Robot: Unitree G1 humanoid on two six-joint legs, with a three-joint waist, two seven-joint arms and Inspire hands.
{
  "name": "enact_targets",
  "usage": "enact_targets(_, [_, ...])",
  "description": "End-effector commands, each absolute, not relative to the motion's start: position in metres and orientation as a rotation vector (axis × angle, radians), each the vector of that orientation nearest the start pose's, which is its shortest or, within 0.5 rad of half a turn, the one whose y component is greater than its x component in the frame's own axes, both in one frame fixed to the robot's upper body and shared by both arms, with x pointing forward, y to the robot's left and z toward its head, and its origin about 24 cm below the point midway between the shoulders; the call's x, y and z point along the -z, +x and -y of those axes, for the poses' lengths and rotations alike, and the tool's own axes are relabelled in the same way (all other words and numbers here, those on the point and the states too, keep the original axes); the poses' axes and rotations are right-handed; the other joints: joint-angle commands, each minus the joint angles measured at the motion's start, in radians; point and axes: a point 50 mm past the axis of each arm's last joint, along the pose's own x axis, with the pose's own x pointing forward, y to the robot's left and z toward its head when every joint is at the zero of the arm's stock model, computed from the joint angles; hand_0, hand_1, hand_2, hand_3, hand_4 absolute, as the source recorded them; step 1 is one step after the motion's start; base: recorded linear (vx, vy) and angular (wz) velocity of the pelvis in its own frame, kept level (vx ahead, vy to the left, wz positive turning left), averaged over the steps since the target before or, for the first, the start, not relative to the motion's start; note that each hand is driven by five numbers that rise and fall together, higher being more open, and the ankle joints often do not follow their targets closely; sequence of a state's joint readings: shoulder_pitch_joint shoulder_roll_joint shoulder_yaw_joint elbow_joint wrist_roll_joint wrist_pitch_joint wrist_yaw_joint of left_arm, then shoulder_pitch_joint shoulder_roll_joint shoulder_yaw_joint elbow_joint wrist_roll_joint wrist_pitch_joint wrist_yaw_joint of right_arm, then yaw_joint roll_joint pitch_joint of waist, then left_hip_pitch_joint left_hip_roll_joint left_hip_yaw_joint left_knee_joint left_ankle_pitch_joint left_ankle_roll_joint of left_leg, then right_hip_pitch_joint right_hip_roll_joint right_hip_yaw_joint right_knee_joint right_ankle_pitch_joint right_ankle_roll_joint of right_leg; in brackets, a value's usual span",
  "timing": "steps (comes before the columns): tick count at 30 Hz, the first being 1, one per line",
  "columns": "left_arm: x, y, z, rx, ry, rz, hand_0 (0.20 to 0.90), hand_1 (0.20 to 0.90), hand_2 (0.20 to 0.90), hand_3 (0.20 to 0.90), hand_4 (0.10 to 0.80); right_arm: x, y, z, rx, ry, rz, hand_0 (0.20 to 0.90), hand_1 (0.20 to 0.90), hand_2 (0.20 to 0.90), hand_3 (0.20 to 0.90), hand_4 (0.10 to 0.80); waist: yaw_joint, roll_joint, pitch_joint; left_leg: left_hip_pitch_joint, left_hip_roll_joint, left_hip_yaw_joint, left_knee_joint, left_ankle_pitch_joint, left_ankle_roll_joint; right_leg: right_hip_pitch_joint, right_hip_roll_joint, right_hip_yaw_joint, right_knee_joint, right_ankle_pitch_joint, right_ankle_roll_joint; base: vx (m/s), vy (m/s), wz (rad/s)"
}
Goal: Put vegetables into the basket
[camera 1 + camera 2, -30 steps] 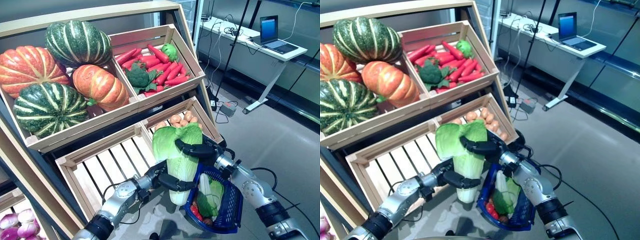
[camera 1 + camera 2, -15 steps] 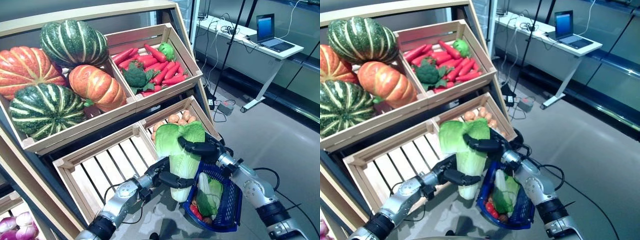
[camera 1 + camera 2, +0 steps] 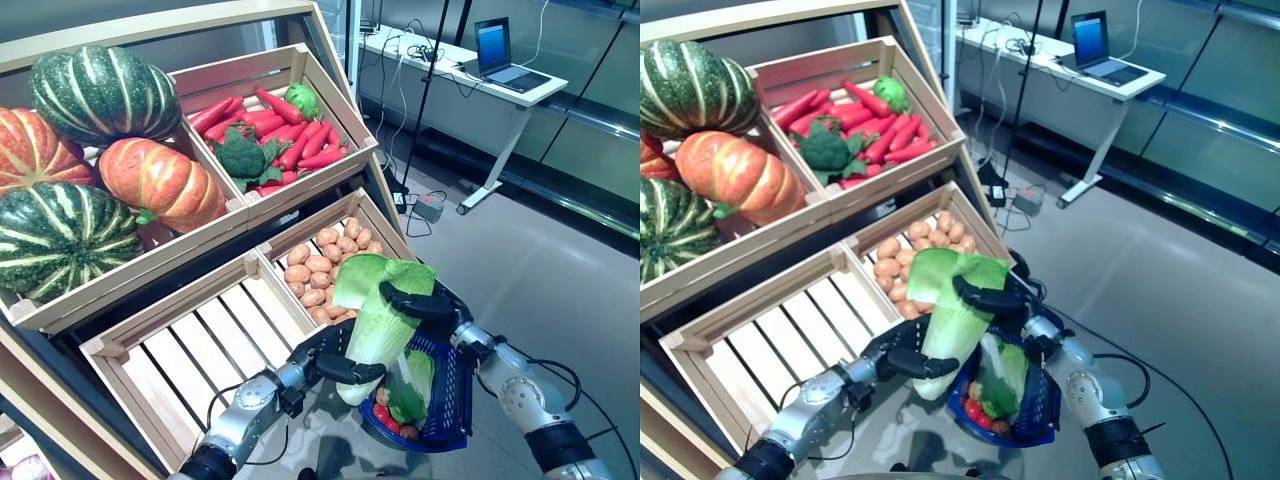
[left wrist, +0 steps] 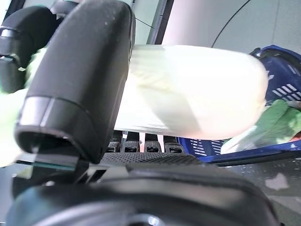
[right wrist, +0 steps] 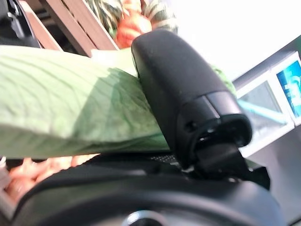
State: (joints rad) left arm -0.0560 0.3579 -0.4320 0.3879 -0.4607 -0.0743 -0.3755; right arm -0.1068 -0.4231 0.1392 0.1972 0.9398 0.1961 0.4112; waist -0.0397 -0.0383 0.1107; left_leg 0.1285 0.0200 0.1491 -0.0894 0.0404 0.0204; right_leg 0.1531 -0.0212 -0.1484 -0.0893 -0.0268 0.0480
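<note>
A large napa cabbage (image 3: 377, 320) with a white stalk and green leaves hangs tilted over the near rim of the blue basket (image 3: 452, 400). My left hand (image 3: 338, 362) is open around its white stalk end (image 4: 188, 101). Around the leafy top (image 5: 70, 113) my right hand (image 3: 420, 303) is shut, and the basket hangs below that hand. Inside the basket lie another green leafy vegetable (image 3: 410, 385) and something red (image 3: 387, 418).
Behind stands a wooden shelf with crates: pumpkins (image 3: 160, 180) top left, carrots and broccoli (image 3: 265, 140) top right, potatoes (image 3: 320, 265) lower right, a bare slatted crate (image 3: 190, 350) lower left. A desk with a laptop (image 3: 500, 55) stands far right on the grey floor.
The camera has shifted, sliding the shelf leftward in view. Both hands have tilted the cabbage, its stalk end now lower and nearer the basket's rim.
</note>
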Motion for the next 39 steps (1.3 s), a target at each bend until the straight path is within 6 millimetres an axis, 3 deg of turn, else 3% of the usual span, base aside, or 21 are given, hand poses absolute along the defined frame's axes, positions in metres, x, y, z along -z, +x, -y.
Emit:
enact_targets(1, [0.019, 0.256, -0.184, 0.358, -0.046, -0.246, 0.900, 0.900, 0.900, 0.900, 0.800, -0.082, 0.279, 0.231, -0.386, 0.452, 0.071, 0.300, 0.300, 0.300, 0.300, 0.400, -0.014, -0.012, -0.031, 0.022, 0.013, 0.012, 0.002, -0.090, 0.008, -0.002, 0.007, -0.010, 0.002, 0.010, -0.039, -0.001, -0.015, -0.08])
enact_targets(9, [0.029, 0.248, -0.187, 0.321, -0.077, -0.281, 0.900, 0.900, 0.900, 0.900, 0.800, -0.080, 0.273, 0.262, -0.182, 0.446, 0.109, 0.300, 0.300, 0.300, 0.300, 0.400, -0.017, -0.015, -0.026, 0.016, 0.014, 0.015, 0.002, -0.089, 0.007, -0.009, 0.009, -0.004, 0.002, 0.013, -0.039, 0.000, -0.006, -0.01])
enact_targets(13, [0.033, 0.245, -0.185, 0.347, -0.073, -0.310, 0.900, 0.900, 0.900, 0.900, 0.800, -0.091, 0.275, 0.276, -0.070, 0.465, 0.197, 0.300, 0.300, 0.300, 0.300, 0.400, -0.018, -0.014, -0.020, 0.010, 0.014, 0.017, 0.002, -0.088, 0.007, -0.015, 0.009, -0.002, 0.002, 0.016, -0.037, -0.010, -0.006, -0.03])
enact_targets(18, [0.039, 0.242, -0.182, 0.396, -0.058, -0.346, 0.900, 0.900, 0.900, 0.900, 0.800, -0.104, 0.278, 0.287, 0.031, 0.519, 0.307, 0.300, 0.300, 0.300, 0.300, 0.400, -0.015, -0.007, -0.016, 0.003, 0.012, 0.014, 0.002, -0.089, 0.009, -0.021, 0.009, 0.002, 0.002, 0.017, -0.036, -0.007, -0.001, -0.02])
enact_targets(24, [0.038, 0.243, -0.183, 0.394, -0.053, -0.347, 0.900, 0.900, 0.900, 0.900, 0.800, -0.103, 0.278, 0.293, 0.114, 0.496, 0.337, 0.300, 0.300, 0.300, 0.300, 0.400, -0.011, 0.002, -0.016, 0.001, 0.010, 0.013, 0.002, -0.090, 0.010, -0.023, 0.007, 0.001, 0.002, 0.018, -0.033, 0.000, 0.000, 0.00])
enact_targets(27, [0.033, 0.247, -0.184, 0.376, -0.053, -0.317, 0.900, 0.900, 0.900, 0.900, 0.800, -0.100, 0.278, 0.296, 0.147, 0.425, 0.309, 0.300, 0.300, 0.300, 0.300, 0.400, -0.007, 0.002, -0.015, 0.000, 0.009, 0.011, 0.002, -0.090, 0.010, -0.024, 0.006, -0.001, 0.002, 0.018, -0.033, 0.000, 0.000, 0.00])
enact_targets(31, [0.014, 0.255, -0.188, 0.308, -0.071, -0.211, 0.900, 0.900, 0.900, 0.900, 0.800, -0.088, 0.276, 0.315, 0.309, 0.087, 0.188, 0.300, 0.300, 0.300, 0.300, 0.400, 0.011, 0.003, -0.011, -0.001, 0.007, 0.000, 0.002, -0.090, 0.008, -0.023, 0.006, -0.010, 0.002, 0.017, -0.034, 0.030, -0.023, 0.01])
enact_targets(33, [0.009, 0.256, -0.188, 0.291, -0.083, -0.182, 0.900, 0.900, 0.900, 0.900, 0.800, -0.083, 0.276, 0.322, 0.359, 0.012, 0.141, 0.300, 0.300, 0.300, 0.300, 0.400, 0.021, 0.004, -0.004, -0.006, 0.007, -0.006, 0.002, -0.088, 0.008, -0.026, 0.006, -0.014, 0.002, 0.019, -0.036, 0.018, -0.039, 0.02])
enact_targets(39, [-0.015, 0.272, -0.181, 0.298, -0.134, -0.065, 0.900, 0.900, 0.900, 0.900, 0.800, -0.102, 0.305, 0.336, 0.485, -0.032, 0.122, 0.300, 0.300, 0.300, 0.300, 0.400, 0.055, 0.022, 0.069, -0.055, 0.002, -0.035, 0.002, -0.070, 0.005, -0.068, 0.006, -0.031, 0.002, 0.032, -0.047, -0.058, -0.034, 0.01])
